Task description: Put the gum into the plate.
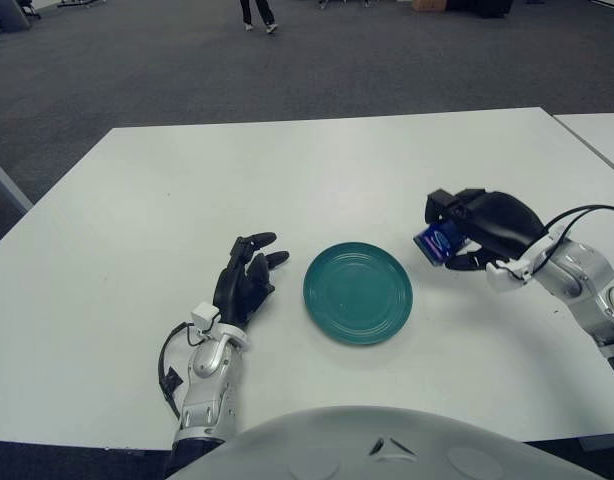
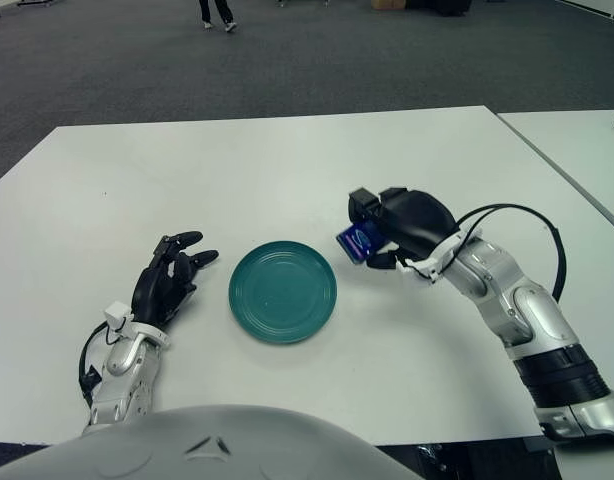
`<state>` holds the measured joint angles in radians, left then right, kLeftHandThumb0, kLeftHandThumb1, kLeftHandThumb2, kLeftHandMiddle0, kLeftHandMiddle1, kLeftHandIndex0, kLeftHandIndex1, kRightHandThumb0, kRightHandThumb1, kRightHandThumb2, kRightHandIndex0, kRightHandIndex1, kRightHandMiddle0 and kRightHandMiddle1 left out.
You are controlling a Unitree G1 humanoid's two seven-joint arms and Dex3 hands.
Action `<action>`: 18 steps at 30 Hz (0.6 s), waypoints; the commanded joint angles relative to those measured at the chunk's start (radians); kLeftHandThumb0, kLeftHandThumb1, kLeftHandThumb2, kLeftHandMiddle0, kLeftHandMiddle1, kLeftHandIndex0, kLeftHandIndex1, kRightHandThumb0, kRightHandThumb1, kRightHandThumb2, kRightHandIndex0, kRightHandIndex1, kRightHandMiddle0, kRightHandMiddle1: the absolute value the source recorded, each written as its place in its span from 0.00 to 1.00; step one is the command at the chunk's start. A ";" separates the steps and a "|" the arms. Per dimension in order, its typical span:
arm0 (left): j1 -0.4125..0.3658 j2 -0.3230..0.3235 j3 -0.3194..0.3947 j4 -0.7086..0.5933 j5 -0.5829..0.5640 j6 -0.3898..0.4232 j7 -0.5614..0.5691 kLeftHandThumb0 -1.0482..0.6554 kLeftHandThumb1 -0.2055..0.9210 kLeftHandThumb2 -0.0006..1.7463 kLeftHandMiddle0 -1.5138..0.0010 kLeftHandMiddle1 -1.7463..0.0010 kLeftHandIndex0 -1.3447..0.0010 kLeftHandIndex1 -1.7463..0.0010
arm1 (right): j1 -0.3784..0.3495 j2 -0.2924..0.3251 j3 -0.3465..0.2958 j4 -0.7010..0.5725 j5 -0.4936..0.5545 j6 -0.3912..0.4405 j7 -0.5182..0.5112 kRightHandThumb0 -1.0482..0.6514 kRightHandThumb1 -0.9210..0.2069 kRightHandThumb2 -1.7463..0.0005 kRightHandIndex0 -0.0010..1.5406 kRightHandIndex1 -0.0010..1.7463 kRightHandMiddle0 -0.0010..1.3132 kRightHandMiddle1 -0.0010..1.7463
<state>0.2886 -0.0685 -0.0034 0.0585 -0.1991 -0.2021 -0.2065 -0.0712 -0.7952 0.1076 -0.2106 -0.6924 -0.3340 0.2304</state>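
We see the right hand (image 1: 484,226), a black three-fingered hand on a white and grey arm, raised above the white rectangular table (image 1: 287,180) just to the right of the round teal plate (image 1: 358,292); its fingers are clamped on the small blue gum packet (image 1: 438,243), which is lifted clear of the table surface and tilted, its printed face turned toward the plate; the packet sits beside the plate's upper right rim, not over its middle; we cannot tell exactly how high it hangs. The plate lies flat near the centre of the table's near half, with nothing in it. The left hand (image 1: 245,280), also black, shows just left of the plate with its fingers relaxed and slightly spread, holding nothing; beyond the table we see dark grey carpet (image 1: 187,60).
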 commanded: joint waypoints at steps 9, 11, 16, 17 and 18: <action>-0.007 0.001 0.001 0.042 0.020 0.013 0.014 0.17 1.00 0.44 0.75 0.39 0.86 0.25 | -0.048 0.024 -0.020 -0.058 0.015 0.003 0.027 0.38 0.28 0.46 0.35 1.00 0.30 1.00; -0.008 0.001 -0.001 0.039 0.021 0.016 0.014 0.17 1.00 0.44 0.75 0.39 0.86 0.25 | -0.051 0.030 -0.017 -0.063 0.008 0.000 0.023 0.38 0.28 0.46 0.36 1.00 0.30 1.00; -0.007 0.002 -0.002 0.034 0.016 0.023 0.008 0.17 1.00 0.43 0.75 0.39 0.86 0.25 | -0.053 0.050 -0.005 -0.085 0.000 0.011 0.035 0.38 0.29 0.45 0.38 1.00 0.31 1.00; -0.008 0.002 -0.002 0.035 0.016 0.023 0.008 0.17 1.00 0.43 0.75 0.39 0.86 0.25 | -0.054 0.053 -0.004 -0.085 0.001 0.012 0.037 0.38 0.29 0.45 0.38 1.00 0.31 1.00; -0.009 0.002 -0.002 0.035 0.014 0.026 0.006 0.17 1.00 0.43 0.75 0.39 0.86 0.25 | -0.058 0.058 0.003 -0.092 -0.003 0.014 0.042 0.38 0.29 0.45 0.38 1.00 0.31 1.00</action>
<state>0.2769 -0.0713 -0.0037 0.0738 -0.1843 -0.2091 -0.2043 -0.1040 -0.7542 0.1024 -0.2808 -0.6881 -0.3255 0.2624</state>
